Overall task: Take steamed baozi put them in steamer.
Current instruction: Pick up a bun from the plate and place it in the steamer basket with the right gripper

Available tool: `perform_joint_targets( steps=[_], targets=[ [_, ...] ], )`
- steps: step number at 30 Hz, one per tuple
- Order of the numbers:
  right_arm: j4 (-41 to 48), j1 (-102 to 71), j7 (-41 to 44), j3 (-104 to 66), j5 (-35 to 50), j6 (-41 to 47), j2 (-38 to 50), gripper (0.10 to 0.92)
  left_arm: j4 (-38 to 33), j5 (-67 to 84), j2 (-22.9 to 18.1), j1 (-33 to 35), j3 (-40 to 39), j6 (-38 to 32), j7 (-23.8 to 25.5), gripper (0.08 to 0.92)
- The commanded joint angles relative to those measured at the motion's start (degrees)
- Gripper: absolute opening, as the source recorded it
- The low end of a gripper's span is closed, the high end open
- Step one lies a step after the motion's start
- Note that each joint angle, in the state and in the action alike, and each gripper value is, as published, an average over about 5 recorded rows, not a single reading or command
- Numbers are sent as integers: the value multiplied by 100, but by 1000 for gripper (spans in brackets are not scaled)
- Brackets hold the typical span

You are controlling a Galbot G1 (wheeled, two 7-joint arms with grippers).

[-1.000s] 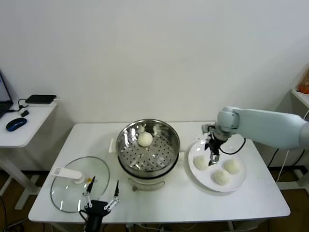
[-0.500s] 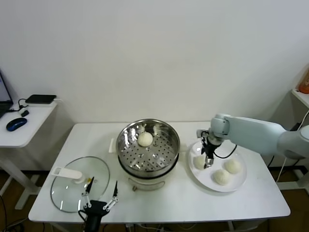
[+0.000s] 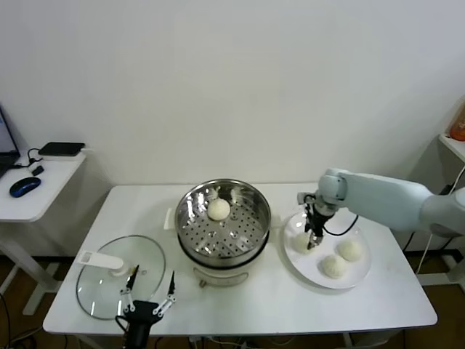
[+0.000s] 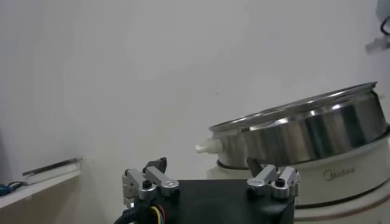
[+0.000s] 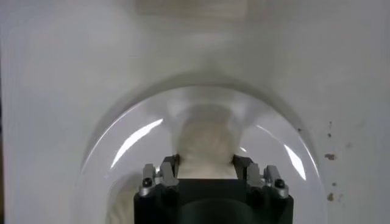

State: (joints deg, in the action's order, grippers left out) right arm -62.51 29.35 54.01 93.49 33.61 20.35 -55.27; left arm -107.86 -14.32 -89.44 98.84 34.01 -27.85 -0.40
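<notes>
Steamer (image 3: 224, 218) sat mid-table, and everything hung off it: one baozi (image 3: 219, 209) lay on its perforated floor. Just to its right, the white plate (image 3: 361, 272) carried three more, and the right gripper (image 3: 312, 238) was down on the plate's leftmost bun (image 3: 301, 243), fingers clamped against its sides; the right wrist view showed the dough (image 5: 206, 146) squeezed between them. Front-left of the steamer, the left gripper (image 3: 148, 297) hung at the table edge, fingers spread apart, beside the glass lid (image 3: 102, 287).
</notes>
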Motion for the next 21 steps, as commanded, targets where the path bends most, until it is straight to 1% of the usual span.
perform_joint_targets(
  steps=[1,7,12,17,21],
  targets=[
    [-1229,2177,291,1246,908,17,339,611,-49,-38,-17,20,-48,14,0,823],
    [-2025,3555,527,1711,1834,74,303,611,-173,-65,-20,52,-75,50,17,823],
    [-2349,3969,501,1509,2374,266,19,611,-196,-79,-22,67,-101,52,17,823],
    [-2352,3742,300,1009,2686,548,-482,611,-217,-108,-28,96,-135,42,18,823],
    [-2005,3240,13,469,2752,769,-1062,612,-236,-109,-30,109,-128,40,19,823]
  ],
)
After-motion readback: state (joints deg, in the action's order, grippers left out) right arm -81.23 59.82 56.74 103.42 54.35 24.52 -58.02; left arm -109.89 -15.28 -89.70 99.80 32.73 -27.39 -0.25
